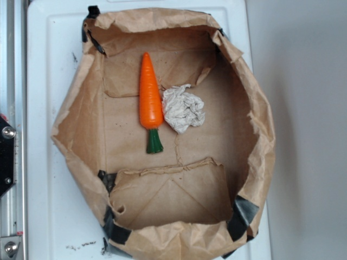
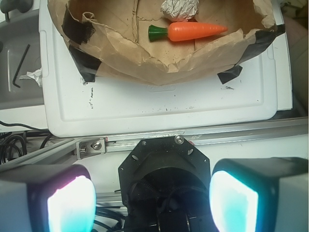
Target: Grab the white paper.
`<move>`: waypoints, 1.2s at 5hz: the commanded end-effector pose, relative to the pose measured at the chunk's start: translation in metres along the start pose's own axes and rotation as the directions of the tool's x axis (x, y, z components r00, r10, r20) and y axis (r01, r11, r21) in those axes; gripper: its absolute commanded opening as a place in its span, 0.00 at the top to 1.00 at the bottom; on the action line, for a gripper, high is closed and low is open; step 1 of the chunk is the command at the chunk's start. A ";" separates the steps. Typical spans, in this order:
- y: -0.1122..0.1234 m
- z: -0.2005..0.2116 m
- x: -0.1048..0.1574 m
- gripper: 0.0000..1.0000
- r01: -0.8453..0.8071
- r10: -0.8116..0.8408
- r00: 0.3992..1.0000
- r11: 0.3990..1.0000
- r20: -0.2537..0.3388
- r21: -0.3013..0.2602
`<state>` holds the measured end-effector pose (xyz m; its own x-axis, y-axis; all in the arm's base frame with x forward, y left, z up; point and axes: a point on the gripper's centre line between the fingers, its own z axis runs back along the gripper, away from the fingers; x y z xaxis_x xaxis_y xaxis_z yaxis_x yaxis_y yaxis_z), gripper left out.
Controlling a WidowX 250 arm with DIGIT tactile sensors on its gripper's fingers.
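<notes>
Overhead view: a brown bag (image 1: 81, 124), sides rolled down into a shallow tub, sits on a white board (image 1: 40, 81). Inside, near ctr, lies the paper (image 1: 184, 109) (a crumpled off-white wad), on the bag floor and touching the right side of a carrot (image 1: 150, 97) at about 3 o'clock from it. The carrot lies w/ orange tip toward 12 o'clock and green stem (image 1: 154, 141) toward 6. Black tape (image 1: 242, 214) patches the bag's corners at roughly 11, 7 and 5 o'clock. A metal rail (image 1: 12, 162) w/ bolts runs down the left edge of the shot.

Wrist view: the gripper (image 2: 152, 193) fills the bottom of the frame, its two fingers (image 2: 71, 203) spread wide apart w/ nothing between them, pads glowing cyan-pink. It hangs outside the bag, over the rail (image 2: 193, 137) at the board's (image 2: 169, 106) near edge, well apart from the paper. Here the bag (image 2: 145, 53) is at 12 o'clock; the carrot (image 2: 195, 32) lies crosswise just past the near bag wall, stem (image 2: 157, 33) to the left. The paper (image 2: 179, 8) shows only in part, at the top edge just beyond the carrot. A black hex key (image 2: 20, 67) rests on a grey surface at 10 o'clock, off the board.
</notes>
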<state>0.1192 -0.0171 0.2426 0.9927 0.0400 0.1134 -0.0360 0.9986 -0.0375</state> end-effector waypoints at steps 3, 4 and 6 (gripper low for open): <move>-0.004 -0.032 0.097 0.00 -0.137 0.136 0.989 0.990 0.057 0.026; 0.006 -0.054 0.132 0.00 -0.114 0.115 0.989 0.993 0.095 -0.020; 0.035 -0.091 0.171 0.00 -0.121 0.129 0.986 0.990 0.108 -0.076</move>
<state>0.2918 0.0152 0.1501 0.9754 0.1623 0.1490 -0.1429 0.9808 -0.1324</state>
